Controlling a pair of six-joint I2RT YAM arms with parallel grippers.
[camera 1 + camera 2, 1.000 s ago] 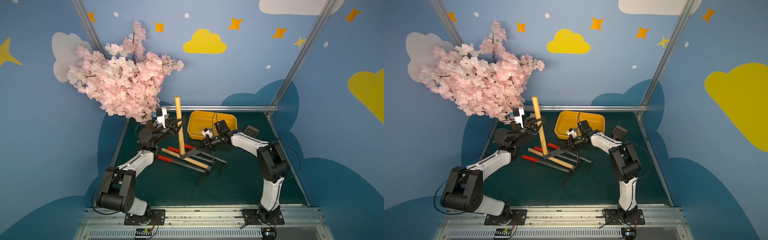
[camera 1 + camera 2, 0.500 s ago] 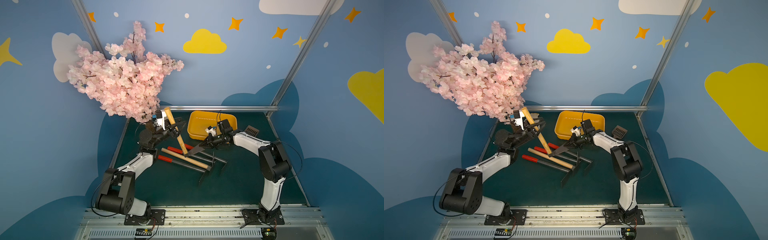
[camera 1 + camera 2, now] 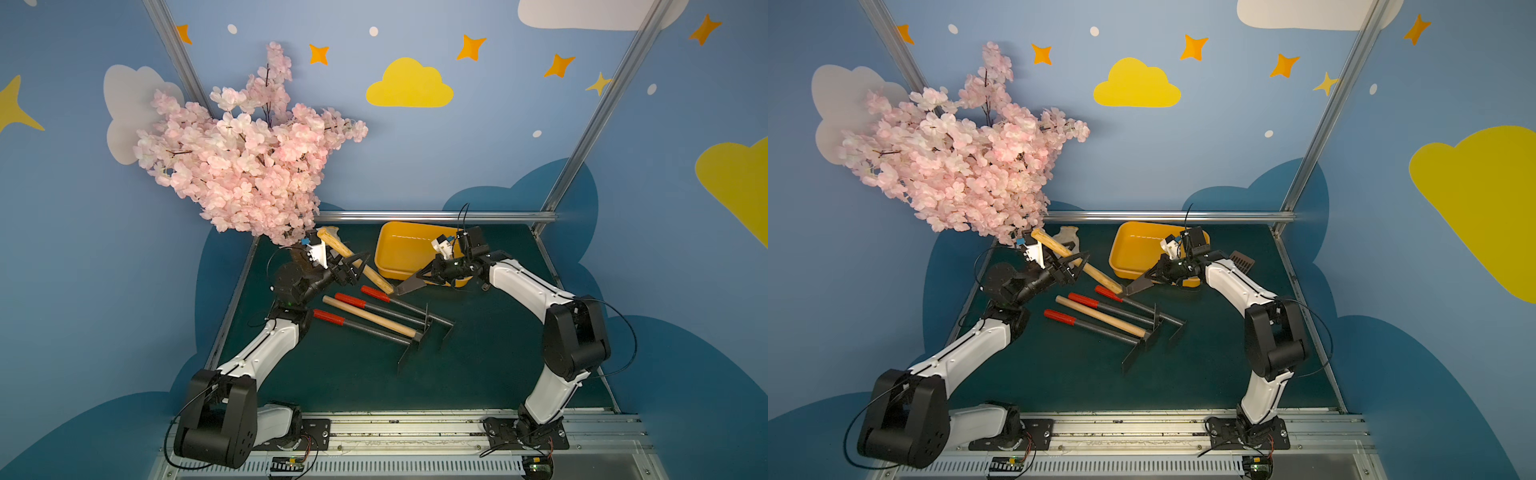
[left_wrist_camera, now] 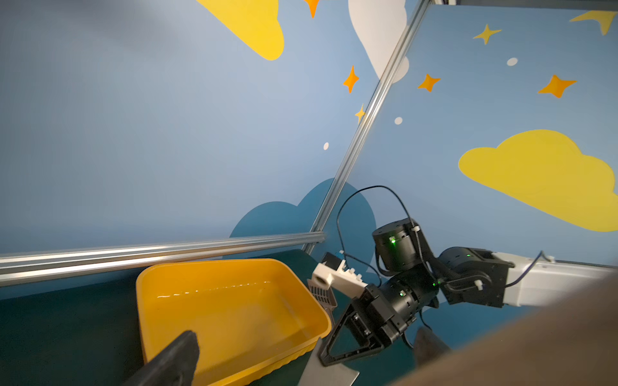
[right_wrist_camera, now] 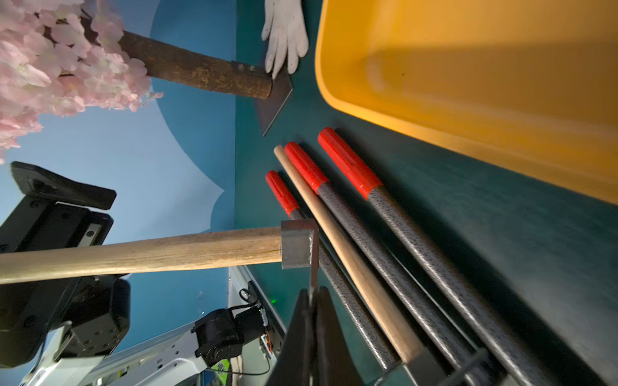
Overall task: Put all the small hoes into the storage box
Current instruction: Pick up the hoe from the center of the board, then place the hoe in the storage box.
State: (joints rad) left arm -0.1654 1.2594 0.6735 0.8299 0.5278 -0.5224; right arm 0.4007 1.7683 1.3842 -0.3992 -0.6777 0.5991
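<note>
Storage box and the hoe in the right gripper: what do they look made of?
Storage box: glossy yellow-orange moulded plastic, judging by its sheen and rounded rim. Hoe: handle of bare pale wood with visible grain; blade thin, flat, dull grey metal, probably steel.

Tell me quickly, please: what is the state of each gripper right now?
left gripper: open, its jaws stand on either side of the hoe handle without gripping it.
right gripper: closed, holding the hoe by its metal blade.
</note>
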